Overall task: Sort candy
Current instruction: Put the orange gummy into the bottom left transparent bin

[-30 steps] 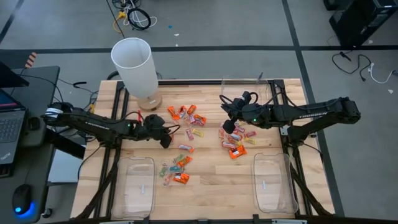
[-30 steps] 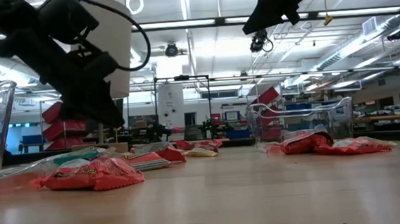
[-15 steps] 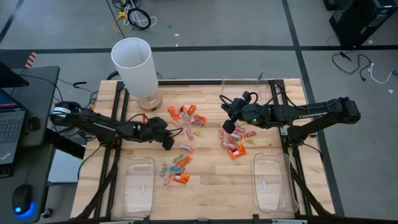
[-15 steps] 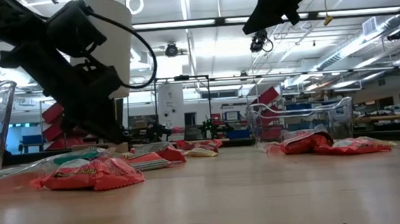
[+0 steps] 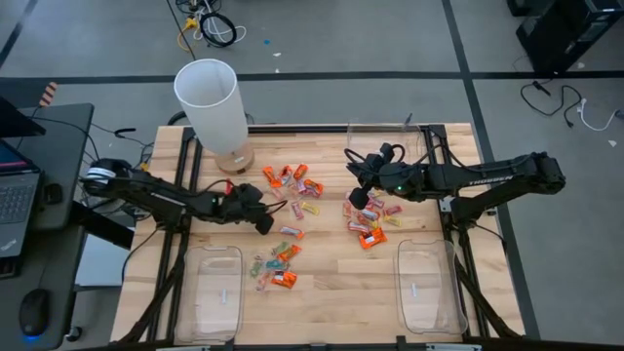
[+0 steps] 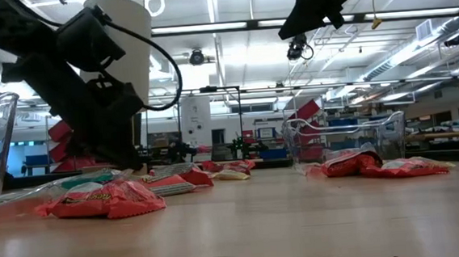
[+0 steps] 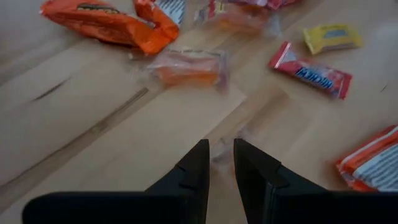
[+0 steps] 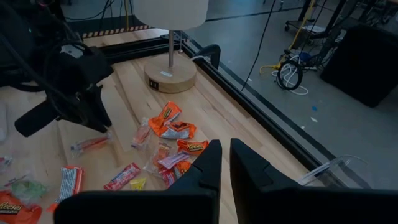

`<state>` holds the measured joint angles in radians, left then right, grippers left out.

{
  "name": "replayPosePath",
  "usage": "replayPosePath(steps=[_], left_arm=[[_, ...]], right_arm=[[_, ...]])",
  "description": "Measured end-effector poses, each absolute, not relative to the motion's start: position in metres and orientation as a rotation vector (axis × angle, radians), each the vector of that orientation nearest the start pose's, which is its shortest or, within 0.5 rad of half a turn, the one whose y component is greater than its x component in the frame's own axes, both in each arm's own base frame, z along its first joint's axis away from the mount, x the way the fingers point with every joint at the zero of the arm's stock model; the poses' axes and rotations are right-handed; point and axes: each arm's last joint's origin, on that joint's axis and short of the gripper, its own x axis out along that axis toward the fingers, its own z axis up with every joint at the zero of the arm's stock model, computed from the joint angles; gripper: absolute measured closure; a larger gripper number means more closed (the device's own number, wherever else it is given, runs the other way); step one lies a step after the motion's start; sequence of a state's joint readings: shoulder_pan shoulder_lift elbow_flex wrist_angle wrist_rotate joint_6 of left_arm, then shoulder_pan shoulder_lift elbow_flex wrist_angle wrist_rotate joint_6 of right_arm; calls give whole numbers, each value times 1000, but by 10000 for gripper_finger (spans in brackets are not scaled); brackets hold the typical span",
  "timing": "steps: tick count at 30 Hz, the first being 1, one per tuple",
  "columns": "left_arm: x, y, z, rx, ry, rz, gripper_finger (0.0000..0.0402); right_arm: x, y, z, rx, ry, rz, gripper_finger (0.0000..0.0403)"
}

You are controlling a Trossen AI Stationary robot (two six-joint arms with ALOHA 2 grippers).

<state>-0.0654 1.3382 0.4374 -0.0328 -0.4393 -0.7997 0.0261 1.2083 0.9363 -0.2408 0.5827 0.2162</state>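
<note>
Wooden bench carries everything here, and on its far left part stands a tall white lamp on a round wooden base. Two clear trays lie along the near edge, a left tray and a right tray, and a third clear tray stands at the far edge. The left arm reaches in from the left side with the left gripper low over the boards, at the edge of the candy; in the left wrist view its jaws are drawn nearly together with only a thin gap, with a small pale scrap between the fingertips, and I cannot tell whether they grip it. The right arm reaches in from the right, and the right gripper hangs raised above the right-hand cluster, jaws clenched almost shut on nothing. The candy lies scattered across the middle of the bench in three loose groups: one beside the lamp base, one under the right gripper, one near the left tray
</note>
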Motion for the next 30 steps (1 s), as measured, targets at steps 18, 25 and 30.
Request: replayPosePath(steps=[18, 25, 30], left_arm=[[215, 6, 127, -532, 726, 695, 324], [216, 7, 127, -543, 736, 677, 306], [215, 7, 127, -534, 727, 694, 257]], right_arm=[[259, -9, 297, 52, 433, -594, 382], [259, -9, 297, 52, 433, -594, 374], [259, -9, 297, 52, 433, -594, 367]])
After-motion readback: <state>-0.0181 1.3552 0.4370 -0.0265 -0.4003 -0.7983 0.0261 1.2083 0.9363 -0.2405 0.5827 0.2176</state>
